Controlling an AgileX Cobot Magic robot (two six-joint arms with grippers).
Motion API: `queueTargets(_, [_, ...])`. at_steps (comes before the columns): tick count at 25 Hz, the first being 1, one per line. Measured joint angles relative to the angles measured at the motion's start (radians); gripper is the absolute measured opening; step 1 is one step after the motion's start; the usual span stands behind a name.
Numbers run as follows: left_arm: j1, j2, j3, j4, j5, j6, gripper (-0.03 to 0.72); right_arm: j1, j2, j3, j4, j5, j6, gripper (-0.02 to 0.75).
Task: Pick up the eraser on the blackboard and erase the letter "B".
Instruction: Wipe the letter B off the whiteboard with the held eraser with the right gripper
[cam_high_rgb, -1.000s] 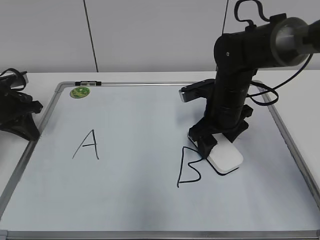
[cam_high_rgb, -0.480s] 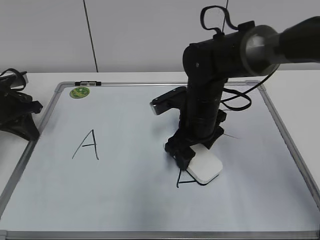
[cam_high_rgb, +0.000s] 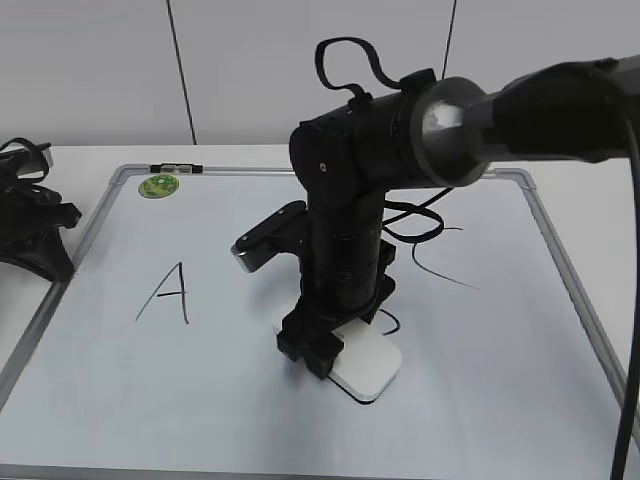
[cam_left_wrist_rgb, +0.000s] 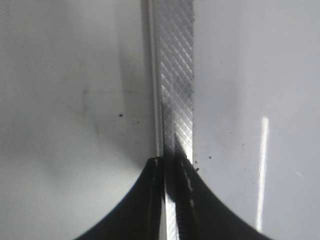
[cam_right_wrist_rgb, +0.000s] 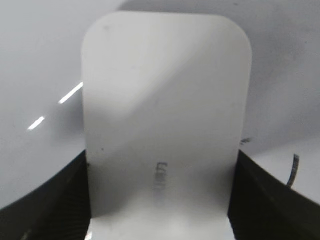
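The blackboard is a white board with a silver frame, lying flat. My right gripper reaches across its middle, shut on the white eraser, which lies flat on the board. In the right wrist view the eraser fills the space between the jaws. Of the letter "B" only a short curved black stroke shows beside the eraser; it also shows in the right wrist view. My left gripper is shut on the board's frame strip.
A black "A" is on the board's left. Part of a black "C" shows to the right of the arm. A green round magnet and a marker are at the far-left corner. The left arm rests at the left edge.
My right arm has swept left and toward the front edge with the eraser. Most of the "B" strokes seen earlier no longer show. The left arm has not moved.
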Motion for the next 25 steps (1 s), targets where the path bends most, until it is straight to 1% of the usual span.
queueTargets(6, [0.0, 0.0, 0.0, 0.0, 0.0, -0.013, 0.035, -0.004, 0.001, -0.001, -0.004, 0.002, 0.002, 0.536])
queueTargets(10, [0.0, 0.0, 0.0, -0.004, 0.0, -0.015, 0.034, -0.029, 0.001, -0.001, -0.002, 0.002, 0.002, 0.536])
queueTargets(12, [0.0, 0.0, 0.0, -0.008, 0.0, -0.016, 0.034, -0.051, 0.001, -0.001, 0.024, 0.0, 0.0, 0.536])
queueTargets(15, [0.0, 0.0, 0.0, -0.013, -0.002, -0.017, 0.034, -0.098, 0.001, -0.001, 0.033, -0.01, 0.0, 0.536])
queueTargets(19, [0.0, 0.0, 0.0, -0.025, -0.002, -0.017, 0.034, -0.162, 0.001, -0.002, 0.023, -0.022, 0.0, 0.536])
queueTargets(25, [-0.003, 0.002, 0.0, -0.039, -0.006, -0.018, 0.034, -0.214, 0.001, -0.002, 0.009, -0.049, 0.0, 0.536])
